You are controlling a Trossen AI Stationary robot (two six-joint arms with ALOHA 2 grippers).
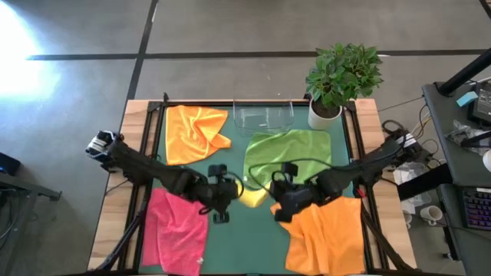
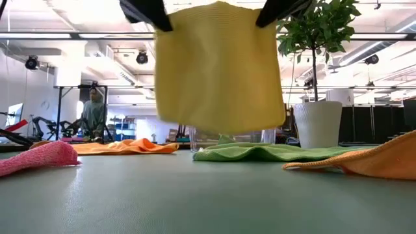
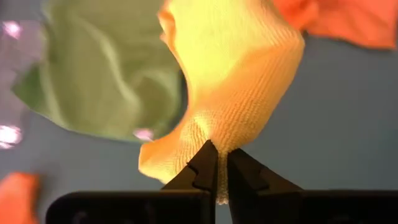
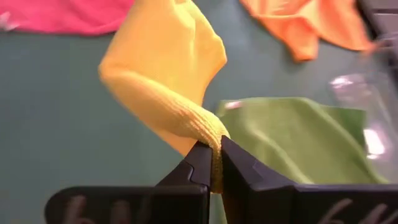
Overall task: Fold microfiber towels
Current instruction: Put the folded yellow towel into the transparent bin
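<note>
A yellow microfiber towel [image 2: 221, 65] hangs spread between my two grippers above the middle of the green mat [image 1: 238, 238], its lower edge clear of the mat. My left gripper [image 3: 222, 168] is shut on its upper left corner and my right gripper [image 4: 217, 162] on its upper right corner. From above, only a small patch of the yellow towel [image 1: 253, 198] shows between the two gripper heads. Lying flat on the mat are an orange towel [image 1: 196, 132], a lime green towel [image 1: 288, 153], a pink towel [image 1: 176, 230] and a second orange towel [image 1: 326, 234]. My left gripper pinches a bunched upper corner [image 3: 219, 144] of the yellow towel between its two fingers, slanting down from the table's left. The cloth hangs below, clear of the mat. My right gripper pinches the other upper corner [image 4: 214, 142], gathered into a roll, between its two fingers, slanting down from the table's right. The towel's top edge [image 2: 218, 8] stretches between the two holds.
A potted plant [image 1: 341, 77] stands at the far right corner, and a clear plastic container [image 1: 263, 116] sits at the far edge. Bare mat lies near the front edge between the pink and orange towels. A person [image 2: 94, 110] stands in the room behind.
</note>
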